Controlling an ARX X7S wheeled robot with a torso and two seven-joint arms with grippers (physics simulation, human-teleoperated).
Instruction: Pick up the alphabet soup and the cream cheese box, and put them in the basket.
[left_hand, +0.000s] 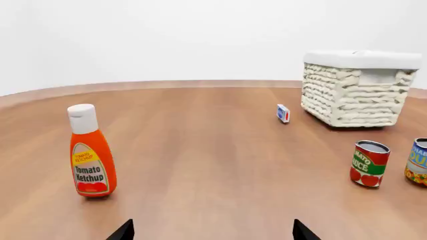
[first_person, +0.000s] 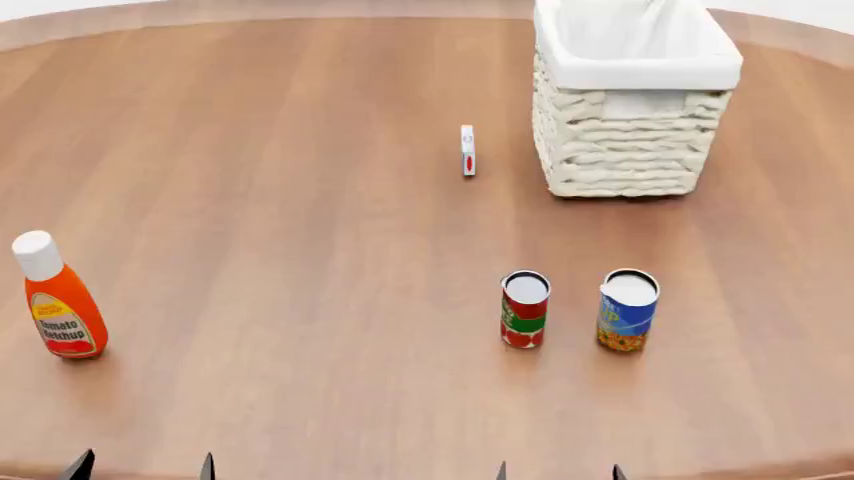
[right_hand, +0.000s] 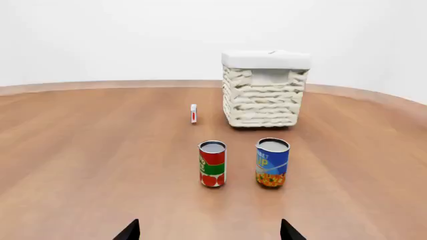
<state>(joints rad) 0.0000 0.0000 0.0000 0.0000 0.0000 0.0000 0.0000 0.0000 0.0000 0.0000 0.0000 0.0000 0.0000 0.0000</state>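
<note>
Ketchup bottle (left_hand: 92, 156) at nine o'clock on the table: orange-red label panel reading "Tomato Ketchup" in black, with a yellow tag above it also reading "Tomato Ketchup", much smaller. Same words legible on the bottle in the head view (first_person: 62, 312). Soup can (right_hand: 272, 162) at five o'clock: yellow lettering on blue, cut off, showing only "BET" over "UP". Red, green and white can (left_hand: 369, 163) just beside it: white lettering ending in "MATO" over "UCE", rest turned away. Cream cheese box (first_person: 467, 150) at one o'clock: print too small to read.
</note>
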